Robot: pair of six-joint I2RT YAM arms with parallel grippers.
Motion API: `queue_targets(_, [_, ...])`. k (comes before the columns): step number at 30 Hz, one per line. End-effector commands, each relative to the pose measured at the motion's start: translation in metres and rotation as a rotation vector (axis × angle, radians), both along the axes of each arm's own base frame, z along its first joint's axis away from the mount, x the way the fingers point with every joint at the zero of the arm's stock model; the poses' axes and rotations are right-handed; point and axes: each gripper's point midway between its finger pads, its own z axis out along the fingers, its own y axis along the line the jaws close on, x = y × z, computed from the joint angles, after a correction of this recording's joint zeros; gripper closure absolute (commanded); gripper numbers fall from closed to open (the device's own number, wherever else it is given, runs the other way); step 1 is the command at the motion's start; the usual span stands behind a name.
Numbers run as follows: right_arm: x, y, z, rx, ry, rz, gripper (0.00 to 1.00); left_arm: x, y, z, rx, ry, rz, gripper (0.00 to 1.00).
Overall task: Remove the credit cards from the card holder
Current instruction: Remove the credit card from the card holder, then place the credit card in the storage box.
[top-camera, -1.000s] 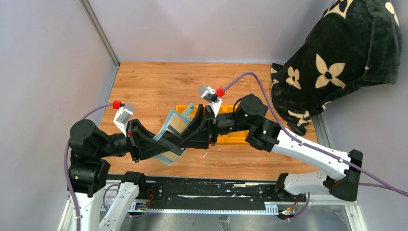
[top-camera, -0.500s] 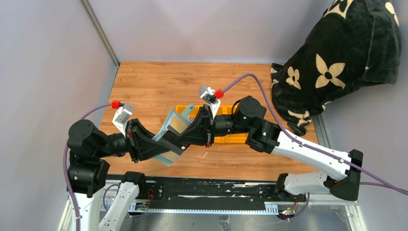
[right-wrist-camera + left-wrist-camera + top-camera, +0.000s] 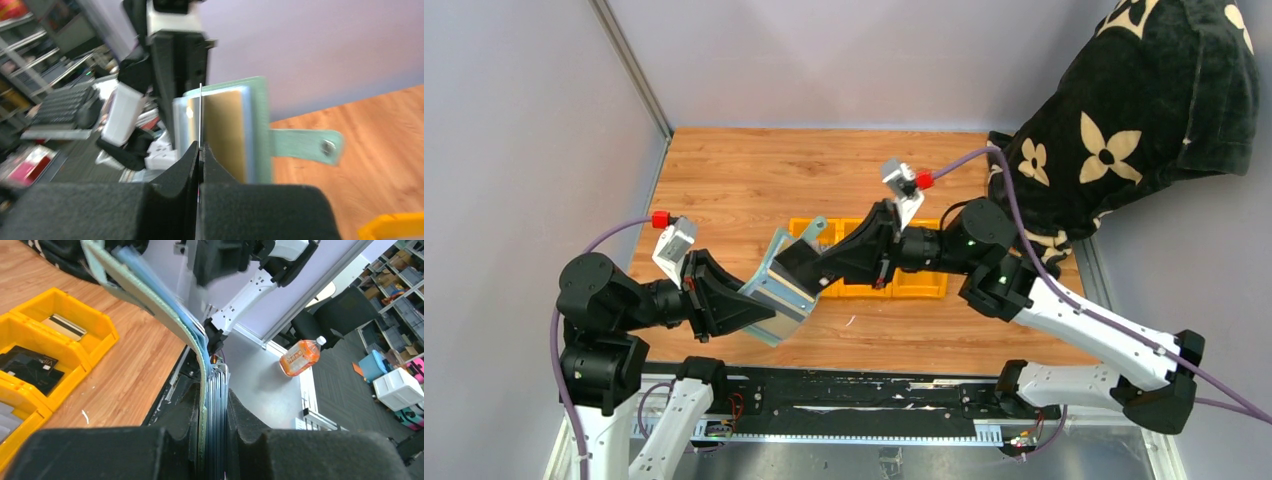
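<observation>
Left gripper (image 3: 759, 308) pinches the open wallet (image 3: 786, 280) above the table (image 3: 744, 180), its length running near-left to far-right, strap (image 3: 817, 232) toward the yellow bin (image 3: 919, 290). Left wrist: wallet (image 3: 150, 295) edge-on, bin (image 3: 100, 330) left. Right wrist: right gripper (image 3: 200, 147) clamps a thin card (image 3: 200, 110) upright.

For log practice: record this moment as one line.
left gripper shut on card holder | right gripper shut on credit card | holder off table
</observation>
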Motion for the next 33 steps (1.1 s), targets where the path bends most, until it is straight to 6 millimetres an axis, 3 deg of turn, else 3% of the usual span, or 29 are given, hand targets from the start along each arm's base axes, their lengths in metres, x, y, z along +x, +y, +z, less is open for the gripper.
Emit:
queue_targets(1, [0.047,-0.036,0.005,0.033,0.062,-0.234,1.00,0.001,0.003,0.004,0.028,-0.108,0.046,0.98])
queue_targets(4, [0.078,-0.062,-0.014,0.026,0.162,-0.374,1.00,0.015,0.009,-0.003,0.074,-0.135,0.143,0.98])
queue_targets(7, [0.111,-0.088,-0.046,-0.010,0.268,-0.542,1.00,0.025,0.014,-0.002,0.092,-0.170,0.213,0.97])
queue_targets(13, [0.159,-0.116,-0.157,-0.193,0.490,-0.865,1.00,0.035,0.021,0.004,0.105,-0.208,0.302,0.96])
queue_targets(15, [0.171,-0.115,-0.197,-0.267,0.549,-0.921,1.00,0.036,0.021,0.004,0.102,-0.202,0.303,0.97])
queue_targets(19, [0.188,-0.109,-0.243,-0.368,0.630,-1.001,1.00,0.032,0.020,0.005,0.095,-0.201,0.291,0.97])
queue_targets(28, [0.216,-0.098,-0.306,-0.500,0.714,-1.182,1.00,0.028,0.019,0.006,0.087,-0.197,0.276,0.97])
queue_targets(33, [0.225,-0.081,-0.329,-0.496,0.746,-1.225,1.00,0.028,0.017,0.009,0.064,-0.192,0.271,0.97])
